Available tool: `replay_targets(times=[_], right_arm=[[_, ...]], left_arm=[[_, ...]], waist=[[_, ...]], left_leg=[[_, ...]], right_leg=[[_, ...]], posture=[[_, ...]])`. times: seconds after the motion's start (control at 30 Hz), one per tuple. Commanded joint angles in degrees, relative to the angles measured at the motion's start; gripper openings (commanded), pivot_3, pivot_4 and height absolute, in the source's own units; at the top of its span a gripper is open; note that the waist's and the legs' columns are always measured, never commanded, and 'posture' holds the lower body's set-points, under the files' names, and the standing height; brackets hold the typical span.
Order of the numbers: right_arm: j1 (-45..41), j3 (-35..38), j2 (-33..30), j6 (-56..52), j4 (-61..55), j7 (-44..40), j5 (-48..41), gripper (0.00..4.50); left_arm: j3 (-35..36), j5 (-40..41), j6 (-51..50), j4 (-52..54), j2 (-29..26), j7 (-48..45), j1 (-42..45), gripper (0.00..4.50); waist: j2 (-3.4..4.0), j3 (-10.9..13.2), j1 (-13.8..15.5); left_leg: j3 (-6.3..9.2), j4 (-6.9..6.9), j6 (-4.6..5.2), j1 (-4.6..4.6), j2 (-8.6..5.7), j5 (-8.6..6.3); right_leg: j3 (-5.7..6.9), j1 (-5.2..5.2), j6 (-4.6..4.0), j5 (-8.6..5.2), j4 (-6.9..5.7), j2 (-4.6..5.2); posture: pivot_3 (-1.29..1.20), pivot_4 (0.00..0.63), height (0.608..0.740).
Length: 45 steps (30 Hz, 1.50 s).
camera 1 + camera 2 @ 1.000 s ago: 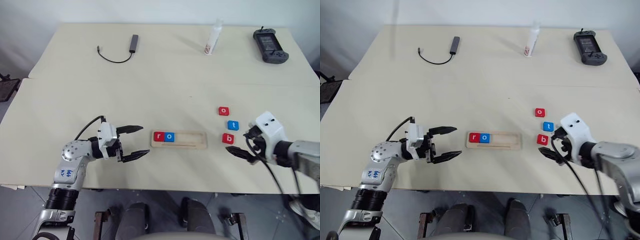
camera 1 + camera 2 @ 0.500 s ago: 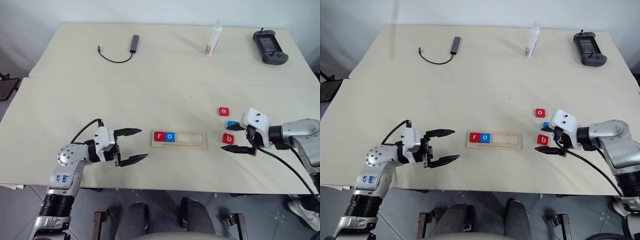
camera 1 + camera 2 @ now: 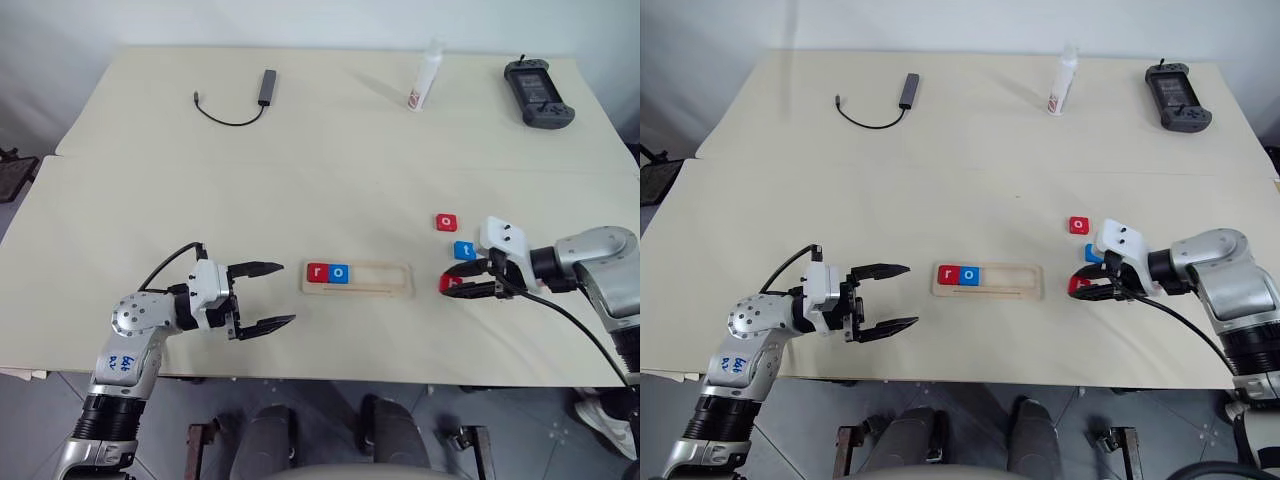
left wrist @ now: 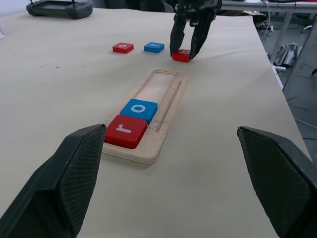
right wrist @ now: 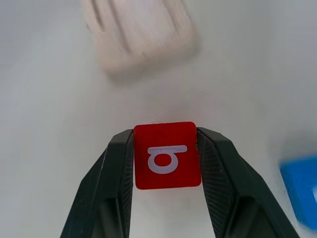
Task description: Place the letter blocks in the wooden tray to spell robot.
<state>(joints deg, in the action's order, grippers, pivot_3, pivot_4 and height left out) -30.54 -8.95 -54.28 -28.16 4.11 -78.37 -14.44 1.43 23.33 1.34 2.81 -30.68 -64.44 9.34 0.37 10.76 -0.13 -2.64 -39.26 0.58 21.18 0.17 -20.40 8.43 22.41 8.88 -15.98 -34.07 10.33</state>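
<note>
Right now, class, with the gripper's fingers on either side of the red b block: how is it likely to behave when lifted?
The red b block looks like a stiff flat square, so it probably won't bend between the right gripper fingers. Being small and thin, it likely lifts easily. Its smooth-looking edges could slip or twist if the pinch is off-centre; it won't roll.

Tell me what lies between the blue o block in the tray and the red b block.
Only the pale wooden tray's unfilled slot, then bare tabletop, in the left eye view.

Beige table (image 3: 330,170) under wooden tray (image 3: 358,279)
</note>
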Motion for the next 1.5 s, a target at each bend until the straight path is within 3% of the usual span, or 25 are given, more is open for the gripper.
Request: replay_targets(times=[0.03,0.17,0.3,0.5,0.77,1.07,1.3,1.5], right_arm=[[-2.1,0.1,1.3,-4.9,-9.1,-0.4,-3.8,1.47],[-4.1,-2.4,3.8,-7.5,-13.0,1.4,-3.3,1.47],[-9.5,-7.9,10.6,-7.0,-10.9,5.7,0.9,1.47],[-13.2,-11.9,15.8,-4.1,-5.9,7.9,4.7,1.47],[-14.0,-13.7,18.5,-2.9,-3.3,8.2,6.5,1.47],[-13.2,-10.7,15.8,-3.3,-6.1,7.1,5.7,4.47],[-8.6,-5.9,11.9,-4.4,-11.0,7.3,2.6,4.47],[2.6,7.6,9.3,-1.9,-12.9,13.0,-1.0,4.47]], left_arm=[[0.6,1.0,0.2,2.5,-0.5,0.1,-1.0,4.5],[0.5,0.9,0.1,3.0,-0.3,0.5,-1.5,4.5],[0.3,0.8,0.0,3.3,-0.2,1.1,-1.7,4.5],[0.4,0.8,-0.2,4.4,0.0,2.5,-2.2,4.5],[0.5,0.9,-0.6,6.0,0.0,4.1,-3.6,4.5],[0.4,1.1,-0.9,6.3,0.0,4.6,-3.6,4.5],[-0.2,0.9,-0.9,5.8,0.4,4.6,-2.7,4.5],[0.6,1.0,-0.6,5.3,-0.1,4.2,-3.1,4.5]], waist=[[0.0,0.0,0.0],[0.0,0.0,0.1],[0.0,0.0,0.0],[-0.01,0.0,0.1],[-0.01,0.0,-0.1],[-0.01,0.0,0.0],[-0.01,0.0,0.1],[-0.02,0.0,0.3]], left_leg=[[0.01,0.0,-0.01,0.0,0.01,0.0],[0.03,-0.01,0.0,0.0,0.0,0.0],[0.04,-0.06,-0.01,0.02,-0.03,0.0],[0.08,-0.07,0.0,0.05,-0.08,0.0],[0.07,-0.06,0.0,0.05,-0.06,0.0],[0.07,-0.06,-0.01,0.05,-0.06,0.0],[0.06,-0.06,0.0,0.04,-0.05,0.0],[0.07,-0.06,0.0,0.05,-0.07,0.0]], right_leg=[[0.0,0.0,0.0,0.0,-0.01,-0.01],[0.0,-0.01,0.0,0.0,0.0,0.0],[0.0,-0.01,-0.01,0.01,-0.03,0.01],[0.01,0.0,-0.01,0.01,-0.05,0.03],[0.02,0.02,-0.01,0.01,-0.06,0.02],[0.02,0.02,-0.01,0.01,-0.07,0.02],[0.02,0.01,-0.01,0.01,-0.07,0.02],[0.04,-0.01,-0.01,0.01,-0.06,0.03]], posture=[[0.0,0.15,0.74],[0.0,0.15,0.74],[0.0,0.15,0.74],[0.0,0.15,0.74],[0.0,0.15,0.74],[0.0,0.15,0.74],[0.0,0.15,0.74],[0.0,0.15,0.74]])
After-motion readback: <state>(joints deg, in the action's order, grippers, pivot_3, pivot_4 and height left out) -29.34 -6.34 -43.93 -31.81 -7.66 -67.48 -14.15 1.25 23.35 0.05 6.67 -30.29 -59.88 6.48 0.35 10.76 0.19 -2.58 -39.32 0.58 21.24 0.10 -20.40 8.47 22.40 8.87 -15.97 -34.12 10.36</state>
